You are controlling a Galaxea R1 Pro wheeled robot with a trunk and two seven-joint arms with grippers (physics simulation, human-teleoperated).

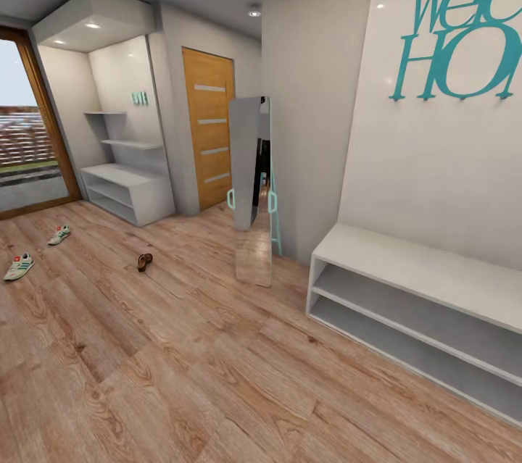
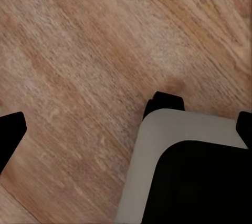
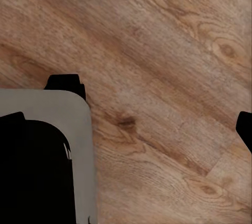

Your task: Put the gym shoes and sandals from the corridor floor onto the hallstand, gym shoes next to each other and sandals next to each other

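Shoes lie scattered at the far end of the corridor floor point(image 1: 217, 376), well away from where the robot stands. One gym shoe point(image 1: 19, 267) sits near the left edge of the head view, the second gym shoe point(image 1: 59, 234) a little beyond it toward the glass door point(image 1: 29, 130), and a single brown sandal point(image 1: 144, 261) lies apart to their right; I can't spot its mate from here. The shoe rack point(image 1: 129, 191) with the floating shelves stands in the alcove past the shoes, beside the wooden door point(image 1: 209, 133). The low white bench point(image 1: 420, 303) close by on the right is not the target.

Both wrist cameras look down at planks and the robot's own base, the right one also catching the edge of something brown on the floor. Dark finger tips point(image 2: 11, 129) sit far apart at the edges of the left view, so the left fingers look spread and empty; the right fingers point(image 3: 244, 128) likewise seem open, gripping nothing.

Judging from this, the step is simply the approach. Best to roll forward and left, giving the leaning mirror point(image 1: 251, 188) a wide berth, and stop short of the nearest shoe so an arm can reach down without the base nudging it
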